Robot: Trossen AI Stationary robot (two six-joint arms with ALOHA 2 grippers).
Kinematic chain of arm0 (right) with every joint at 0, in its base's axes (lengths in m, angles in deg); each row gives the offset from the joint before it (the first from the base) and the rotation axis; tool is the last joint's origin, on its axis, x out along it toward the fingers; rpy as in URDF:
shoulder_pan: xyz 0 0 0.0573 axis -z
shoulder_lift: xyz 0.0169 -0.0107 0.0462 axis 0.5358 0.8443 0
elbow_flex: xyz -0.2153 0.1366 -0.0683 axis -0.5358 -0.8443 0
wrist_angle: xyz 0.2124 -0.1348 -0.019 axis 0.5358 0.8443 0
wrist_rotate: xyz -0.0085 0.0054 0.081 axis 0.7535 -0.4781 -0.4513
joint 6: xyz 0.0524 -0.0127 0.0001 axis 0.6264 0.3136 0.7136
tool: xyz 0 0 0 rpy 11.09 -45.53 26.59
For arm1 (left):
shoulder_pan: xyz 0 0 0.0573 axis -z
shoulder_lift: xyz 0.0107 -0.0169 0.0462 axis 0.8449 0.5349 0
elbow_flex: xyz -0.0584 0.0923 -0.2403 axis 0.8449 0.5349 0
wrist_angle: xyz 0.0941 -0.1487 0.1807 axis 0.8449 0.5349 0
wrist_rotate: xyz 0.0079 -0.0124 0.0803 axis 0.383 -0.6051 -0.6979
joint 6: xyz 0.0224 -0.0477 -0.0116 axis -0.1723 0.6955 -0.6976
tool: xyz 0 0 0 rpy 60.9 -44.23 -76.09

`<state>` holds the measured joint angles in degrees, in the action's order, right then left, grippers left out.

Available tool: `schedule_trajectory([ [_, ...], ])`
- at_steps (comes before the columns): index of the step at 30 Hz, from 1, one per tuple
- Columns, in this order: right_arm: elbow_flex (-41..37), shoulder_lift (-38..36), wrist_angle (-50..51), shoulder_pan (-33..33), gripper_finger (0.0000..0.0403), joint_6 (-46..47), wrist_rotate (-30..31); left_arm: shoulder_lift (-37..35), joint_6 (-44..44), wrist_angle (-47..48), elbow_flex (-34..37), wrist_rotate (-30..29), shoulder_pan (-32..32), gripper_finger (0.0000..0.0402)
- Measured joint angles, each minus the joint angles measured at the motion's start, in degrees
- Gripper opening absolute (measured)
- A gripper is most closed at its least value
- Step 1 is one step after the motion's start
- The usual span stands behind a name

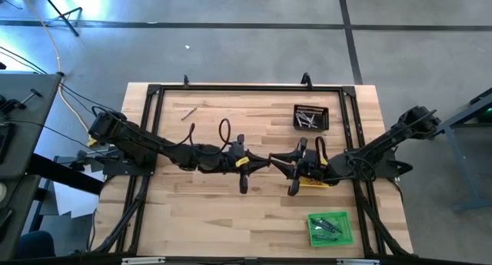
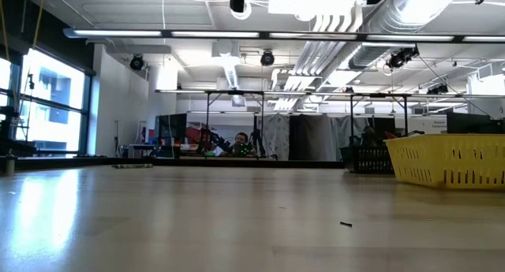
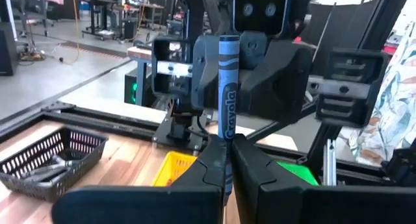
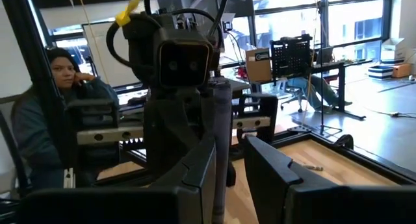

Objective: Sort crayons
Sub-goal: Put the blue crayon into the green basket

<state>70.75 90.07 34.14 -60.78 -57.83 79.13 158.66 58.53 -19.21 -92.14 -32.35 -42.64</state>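
Note:
Above the table's middle my left gripper and my right gripper meet tip to tip, both pointing level. My left gripper is shut on a grey-blue crayon that stands upright. My right gripper is open. Its fingers stand on either side of the crayon's upper part, which lies close to one finger. Neither gripper shows in the low view. My left gripper pinches the crayon's lower part between its two fingertips. The fingers come level from the table's left and lie across the crayon. It stands upright, mostly above the fingers, lifted clear of the table. My right gripper: I cannot tell whether a finger touches the crayon.
A black tray with grey crayons sits at the far right. A yellow tray lies under my right wrist. A green tray with grey crayons is near the front right. One loose crayon lies far left. A person sits beyond the table.

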Motion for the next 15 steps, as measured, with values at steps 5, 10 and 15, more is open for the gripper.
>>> schedule_trajectory([
  [5,0.00,0.00,0.10,1.43,0.0076,1.40,-1.69,0.00,-0.56,0.04,-0.53,-0.07,-0.03,0.0003],
  [10,0.00,0.00,0.12,2.95,0.0076,2.40,-4.33,0.00,-0.84,0.04,-0.58,-0.09,-0.11,0.0003],
  [15,0.00,0.00,0.11,3.76,0.0060,2.40,-4.82,0.00,-0.84,0.06,-0.58,-0.46,-0.17,0.0003],
])
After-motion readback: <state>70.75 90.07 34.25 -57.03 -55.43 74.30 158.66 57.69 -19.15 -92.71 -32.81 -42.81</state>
